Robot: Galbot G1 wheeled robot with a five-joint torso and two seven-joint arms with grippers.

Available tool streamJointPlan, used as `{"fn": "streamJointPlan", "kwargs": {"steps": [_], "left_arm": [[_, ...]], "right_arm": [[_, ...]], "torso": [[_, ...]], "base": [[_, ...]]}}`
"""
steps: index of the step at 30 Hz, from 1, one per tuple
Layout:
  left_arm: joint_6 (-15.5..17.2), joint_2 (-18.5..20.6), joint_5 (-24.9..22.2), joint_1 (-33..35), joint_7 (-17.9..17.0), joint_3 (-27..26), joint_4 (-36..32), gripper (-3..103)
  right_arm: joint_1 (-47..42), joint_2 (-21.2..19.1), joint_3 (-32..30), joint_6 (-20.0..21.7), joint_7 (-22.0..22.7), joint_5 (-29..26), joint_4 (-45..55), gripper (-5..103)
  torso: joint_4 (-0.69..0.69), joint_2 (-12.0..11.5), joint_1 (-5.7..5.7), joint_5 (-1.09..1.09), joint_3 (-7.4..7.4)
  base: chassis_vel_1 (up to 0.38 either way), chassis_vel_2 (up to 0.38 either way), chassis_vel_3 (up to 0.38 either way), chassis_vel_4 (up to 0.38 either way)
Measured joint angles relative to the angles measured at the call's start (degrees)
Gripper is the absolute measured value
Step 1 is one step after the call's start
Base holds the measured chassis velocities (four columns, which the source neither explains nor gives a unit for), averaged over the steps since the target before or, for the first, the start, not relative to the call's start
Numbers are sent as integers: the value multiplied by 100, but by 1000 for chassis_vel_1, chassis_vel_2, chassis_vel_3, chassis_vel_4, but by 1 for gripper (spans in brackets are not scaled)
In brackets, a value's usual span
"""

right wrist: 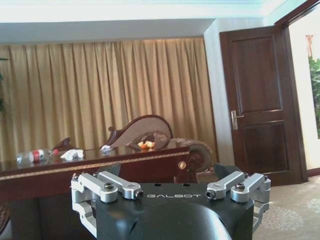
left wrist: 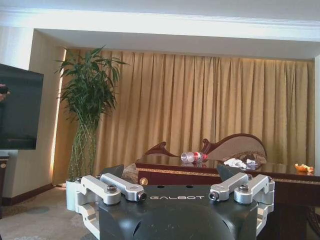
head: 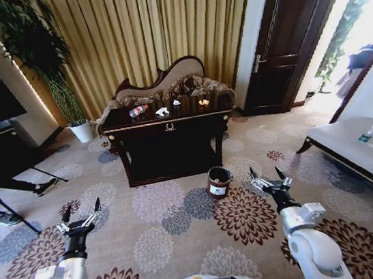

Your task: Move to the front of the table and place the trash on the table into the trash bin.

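The dark glossy table [head: 130, 127] with gold trim stands across the carpet ahead of me. On its top lie a clear bottle with a red label [head: 138, 110], white paper scraps [head: 162, 111] and an orange scrap [head: 203, 101]. The reddish-brown trash bin [head: 218, 182] sits on the floor before the table's right leg. My left gripper [head: 81, 213] is open, low at the left, far short of the table. My right gripper [head: 268, 176] is open too, just right of the bin. The wrist views show the bottle [left wrist: 194, 157] [right wrist: 34, 155] and scraps on the tabletop.
A carved sofa [head: 161, 81] backs the table against gold curtains. A potted plant in a white pot [head: 81, 131] stands at the left, a pale-cushioned bench [head: 363, 150] with two bottles at the right, a dark door [head: 291, 43] behind. A tripod leg [head: 10, 211] crosses the left floor.
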State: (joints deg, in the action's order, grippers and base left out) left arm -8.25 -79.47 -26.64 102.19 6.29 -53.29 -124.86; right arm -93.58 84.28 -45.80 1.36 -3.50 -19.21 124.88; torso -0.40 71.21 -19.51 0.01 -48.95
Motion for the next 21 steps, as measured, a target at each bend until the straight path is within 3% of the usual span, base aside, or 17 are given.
{"fn": "streamJointPlan", "kwargs": {"steps": [21], "left_arm": [[-114, -41, 89, 25, -32, -103, 24, 100]], "right_arm": [[-43, 130, 8, -424, -152, 57, -159, 100]], "torso": [[0, 0, 1, 0, 0]], "base": [[0, 0, 0, 0]]}}
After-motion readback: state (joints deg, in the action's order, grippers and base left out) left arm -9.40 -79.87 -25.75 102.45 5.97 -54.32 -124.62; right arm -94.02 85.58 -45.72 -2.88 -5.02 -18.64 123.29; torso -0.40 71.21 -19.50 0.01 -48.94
